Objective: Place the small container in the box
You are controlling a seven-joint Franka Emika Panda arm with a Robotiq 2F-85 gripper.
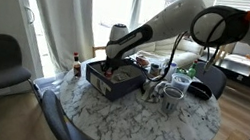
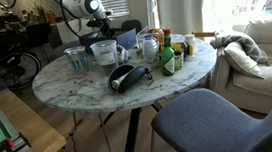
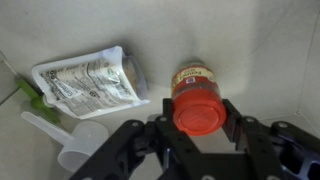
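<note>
In the wrist view my gripper point(image 3: 198, 116) is shut on the small container point(image 3: 195, 85), a squat red-orange pot with a label, one finger on each side. It hangs just over a pale floor point(image 3: 260, 50) with low walls. In an exterior view the gripper point(image 1: 115, 67) reaches down into the big dark box point(image 1: 103, 83) at the table's left side. The pot itself is hidden there. In an exterior view the arm point(image 2: 99, 29) is at the far side of the table, and the box is hard to make out.
A printed pouch point(image 3: 85, 80), a clear plastic scoop point(image 3: 68, 145) and a green item point(image 3: 35, 98) lie beside the pot. On the round marble table stand a red-capped bottle point(image 1: 77, 62), cups point(image 1: 172, 94) and a black case point(image 1: 200, 89). Chairs ring the table.
</note>
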